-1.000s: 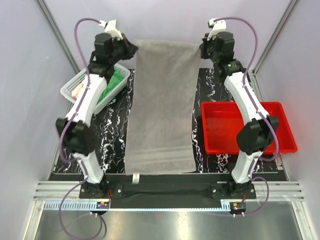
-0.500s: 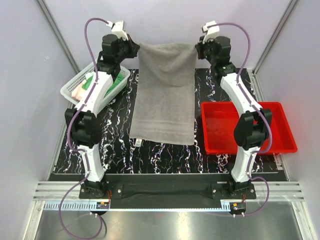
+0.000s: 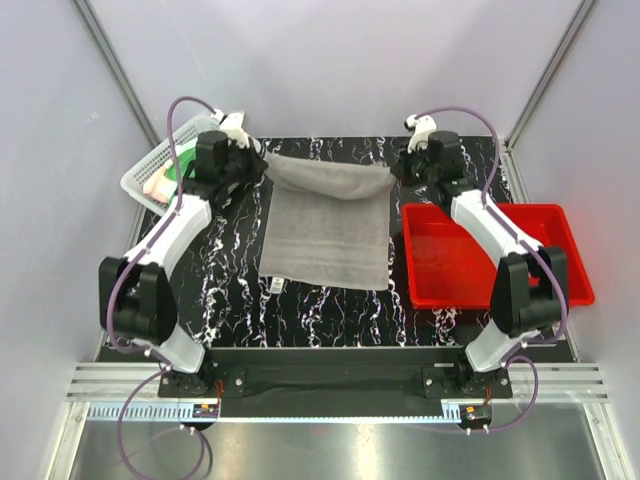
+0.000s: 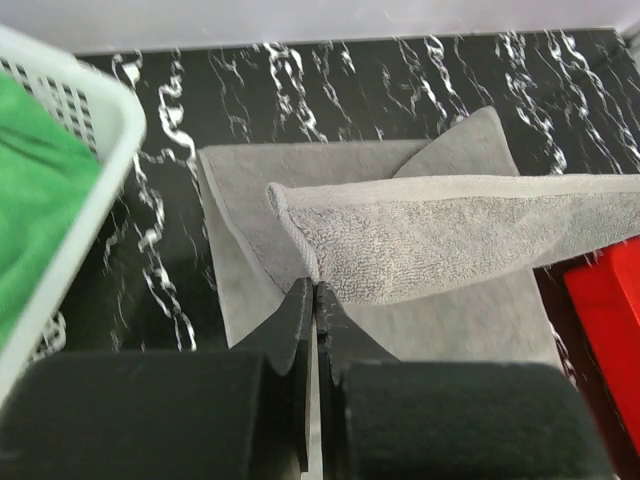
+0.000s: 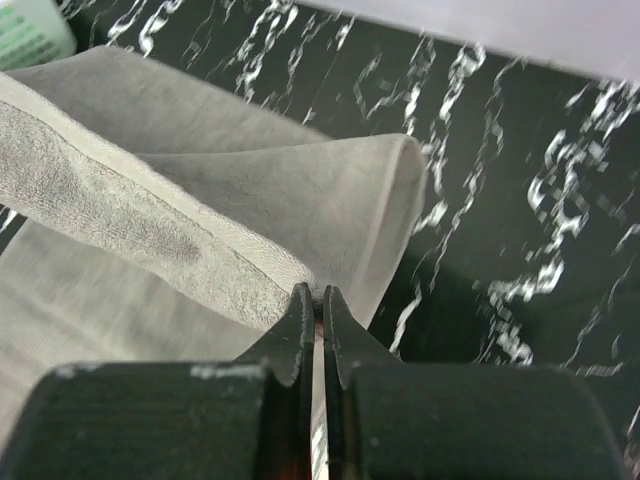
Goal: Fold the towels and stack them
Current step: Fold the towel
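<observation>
Grey towel (image 3: 325, 235) lies on the black marbled table (image 3: 225, 270), between the white mesh basket (image 3: 133, 183) and the red tray (image 3: 470, 255). The near portion is flat; the far edge is raised and sags between its corners. The left gripper (image 4: 313, 300) and right gripper (image 5: 312, 300) each pinch one corner, fingers pressed together on the hem. The first fold appears under way, and no stack is visible. A green towel (image 4: 30, 200) lies in the basket. The cloth is soft looped terry, rectangular, with a flat woven border.
</observation>
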